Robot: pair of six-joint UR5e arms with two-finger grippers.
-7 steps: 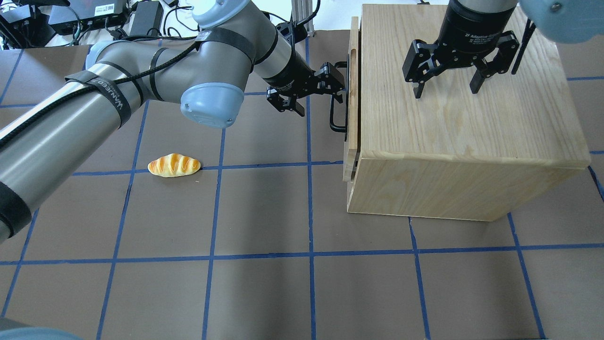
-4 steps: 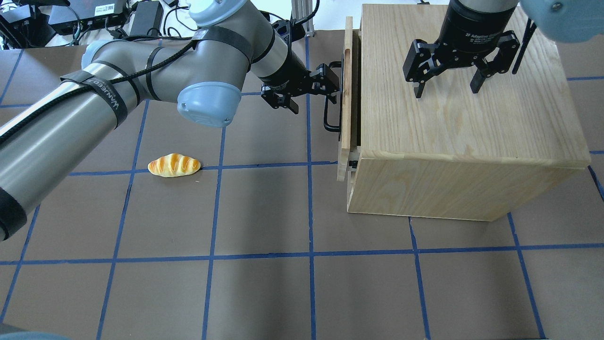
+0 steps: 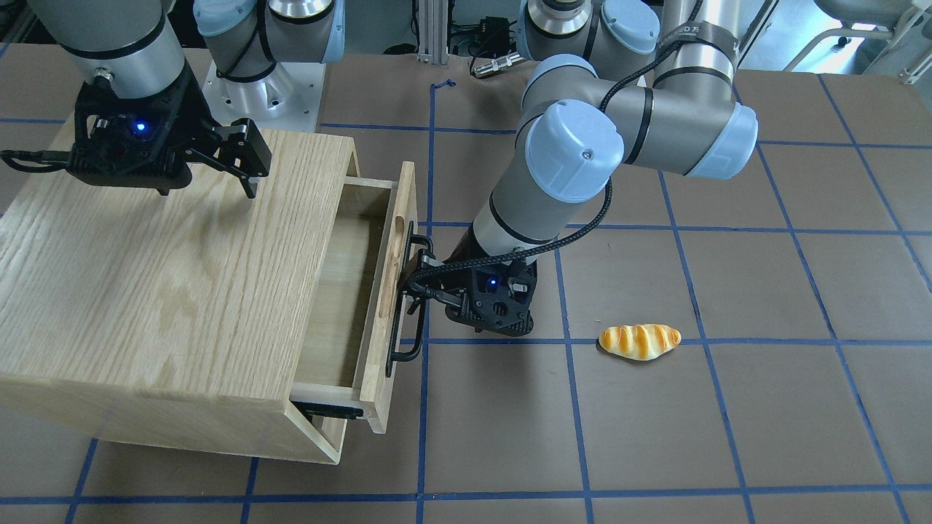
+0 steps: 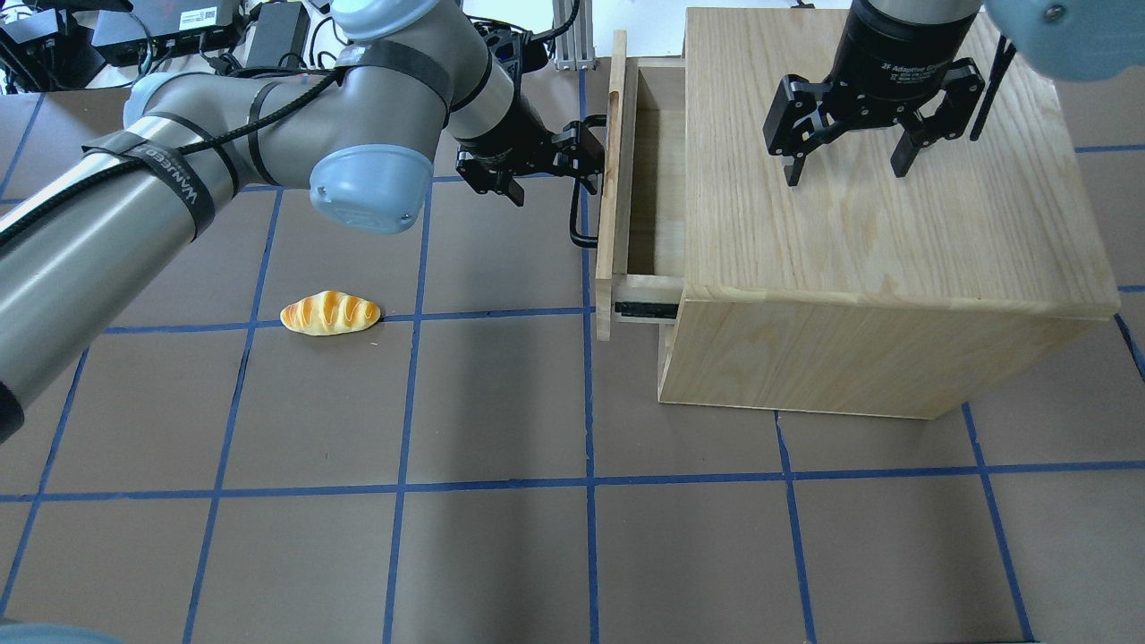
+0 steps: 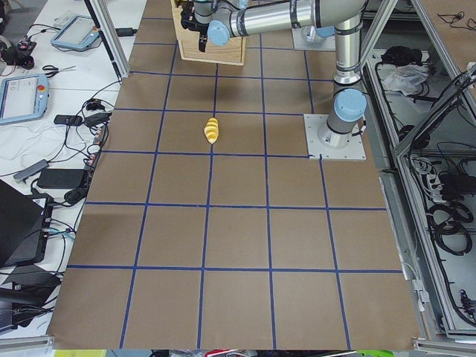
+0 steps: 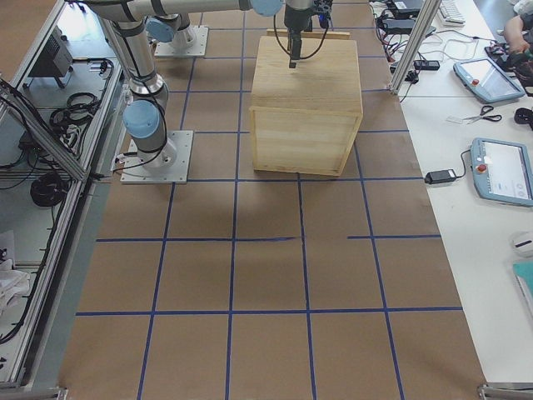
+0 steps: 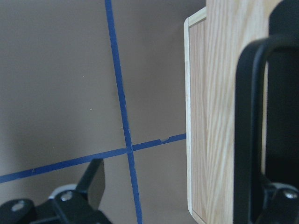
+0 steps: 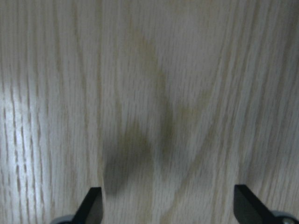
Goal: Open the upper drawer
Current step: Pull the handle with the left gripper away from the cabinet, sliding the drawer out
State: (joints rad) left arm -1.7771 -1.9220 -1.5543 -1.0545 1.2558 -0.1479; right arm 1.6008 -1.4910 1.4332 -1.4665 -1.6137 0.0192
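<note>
Front-facing view: upper drawer (image 3: 342,291) stands partly out of the oak cabinet (image 3: 145,291), its black bar handle (image 3: 405,342) met by the left claw (image 3: 416,280). Right claw (image 3: 207,191) hangs spread over the cabinet top.

Overhead view: the cabinet sits toward the surface's (image 4: 501,555) far right corner, with the drawer opening toward the left edge. A bread roll (image 4: 331,313) lies well apart.

Left wrist view: the claw's fingers (image 7: 93,182) are apart, one hooked behind the handle, not clamped.

Right wrist view: fingertips (image 8: 91,205) are wide apart above the wood grain.
</note>
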